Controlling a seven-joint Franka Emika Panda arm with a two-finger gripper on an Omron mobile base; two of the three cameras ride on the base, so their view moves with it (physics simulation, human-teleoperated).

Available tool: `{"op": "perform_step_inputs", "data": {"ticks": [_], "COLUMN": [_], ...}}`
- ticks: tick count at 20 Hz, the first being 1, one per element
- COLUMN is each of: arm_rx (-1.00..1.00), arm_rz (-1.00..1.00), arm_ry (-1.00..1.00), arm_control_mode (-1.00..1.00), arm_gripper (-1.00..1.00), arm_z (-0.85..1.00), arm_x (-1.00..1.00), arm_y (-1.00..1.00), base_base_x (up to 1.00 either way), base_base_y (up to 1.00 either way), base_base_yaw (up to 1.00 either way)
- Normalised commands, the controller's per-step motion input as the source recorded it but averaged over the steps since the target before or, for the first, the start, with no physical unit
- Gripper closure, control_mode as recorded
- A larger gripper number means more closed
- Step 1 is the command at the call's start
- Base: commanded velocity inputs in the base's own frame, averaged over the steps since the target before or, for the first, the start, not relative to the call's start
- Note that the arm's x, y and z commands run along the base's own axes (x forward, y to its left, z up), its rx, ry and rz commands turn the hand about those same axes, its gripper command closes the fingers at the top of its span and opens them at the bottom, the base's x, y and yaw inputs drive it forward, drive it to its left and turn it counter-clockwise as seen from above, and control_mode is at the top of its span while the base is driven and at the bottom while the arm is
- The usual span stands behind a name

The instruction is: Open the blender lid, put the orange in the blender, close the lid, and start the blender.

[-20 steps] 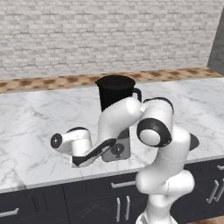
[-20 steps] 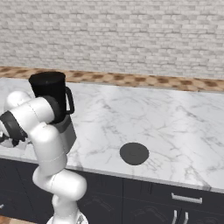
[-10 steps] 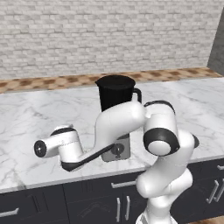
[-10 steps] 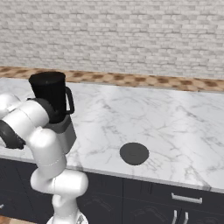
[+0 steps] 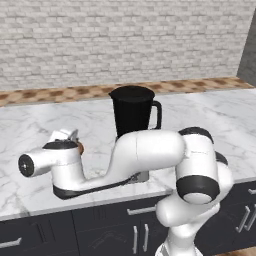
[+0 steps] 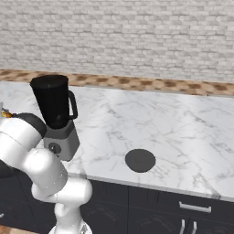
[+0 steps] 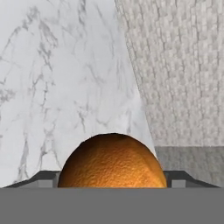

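Note:
The blender (image 5: 132, 114) (image 6: 54, 103) stands on the marble counter, its black jar without a lid on a grey base (image 6: 62, 142) with a front dial. The blender lid (image 6: 140, 160), a flat dark disc, lies on the counter to the right of the blender, near the front edge. My gripper (image 5: 74, 141) (image 7: 112, 181) is to the left of the jar, at about the height of the blender's base, and is shut on the orange (image 7: 113, 161). A sliver of the orange (image 5: 80, 147) shows beside the hand. The fingertips (image 7: 43, 179) flank the fruit.
The marble counter (image 6: 173, 132) runs right of the lid, with a wooden strip and a brick wall (image 5: 125, 40) behind it. Dark cabinet fronts (image 6: 183, 210) sit below the counter. My forearm crosses in front of the blender's base in the left base view.
The forearm and wrist have swung further left and lower across the front of the blender. The blender and the lid have not moved.

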Motion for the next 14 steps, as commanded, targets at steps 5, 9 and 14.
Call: {"op": "perform_step_inputs", "data": {"ticks": [5,9,14], "arm_rx": [0.23,0.27,0.29], "arm_rz": [-0.07,-0.13,-0.09], "arm_ry": [-0.19,-0.16,-0.07], "arm_control_mode": [-1.0,-1.0,-1.0], "arm_gripper": [1.0,1.0,1.0], "arm_z": [1.0,0.81,0.82], "arm_x": [-0.67,-0.37,0.05], "arm_y": [-0.01,-0.25,-0.32], "base_base_x": [0.0,0.0,0.0], "base_base_y": [0.0,0.0,0.0], "base_base_yaw": [0.0,0.0,0.0]}}
